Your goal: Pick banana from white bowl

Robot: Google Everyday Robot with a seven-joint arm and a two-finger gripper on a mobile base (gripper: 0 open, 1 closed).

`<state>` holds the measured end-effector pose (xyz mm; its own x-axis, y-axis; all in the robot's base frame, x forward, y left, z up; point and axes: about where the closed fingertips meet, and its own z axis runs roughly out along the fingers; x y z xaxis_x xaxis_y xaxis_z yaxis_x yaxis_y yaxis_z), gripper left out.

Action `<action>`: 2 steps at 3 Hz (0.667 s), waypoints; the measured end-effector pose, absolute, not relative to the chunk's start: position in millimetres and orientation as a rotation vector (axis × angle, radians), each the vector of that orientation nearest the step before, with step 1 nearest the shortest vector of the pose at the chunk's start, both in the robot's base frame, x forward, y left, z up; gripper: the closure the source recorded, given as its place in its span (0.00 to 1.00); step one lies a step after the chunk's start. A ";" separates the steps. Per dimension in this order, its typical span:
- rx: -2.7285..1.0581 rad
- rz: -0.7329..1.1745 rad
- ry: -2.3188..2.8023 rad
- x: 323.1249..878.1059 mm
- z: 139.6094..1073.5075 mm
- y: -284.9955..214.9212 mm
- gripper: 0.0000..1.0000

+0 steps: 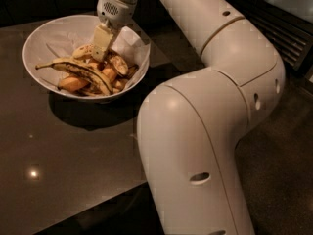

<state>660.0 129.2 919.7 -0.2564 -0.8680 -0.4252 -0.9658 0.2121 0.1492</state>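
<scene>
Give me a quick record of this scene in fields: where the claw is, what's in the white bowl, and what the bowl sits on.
claw: lowered into the white bowl, tip at the banana
banana: plump, pale, speckled, lying near the bowl's middle, not lifted
grasp: cannot tell
other contents: slimmer banana with black streaks, nearer the camera; orange fruit chunks
support: bowl stands on the dark table
arm: fills the right side, reaching over the bowl's right rim

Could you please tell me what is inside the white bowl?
The white bowl holds a speckled banana, a slimmer black-streaked banana and orange fruit chunks. The gripper reaches in among them, hiding whatever lies beneath it.
</scene>
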 end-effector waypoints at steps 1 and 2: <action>-1.721 0.553 2.136 652.2 946.0 106.2 1.00; -1.732 0.512 2.039 641.5 969.3 79.4 1.00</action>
<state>641.5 79.4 969.3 -0.1404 -0.8348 -0.5323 -0.9872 0.1588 0.0112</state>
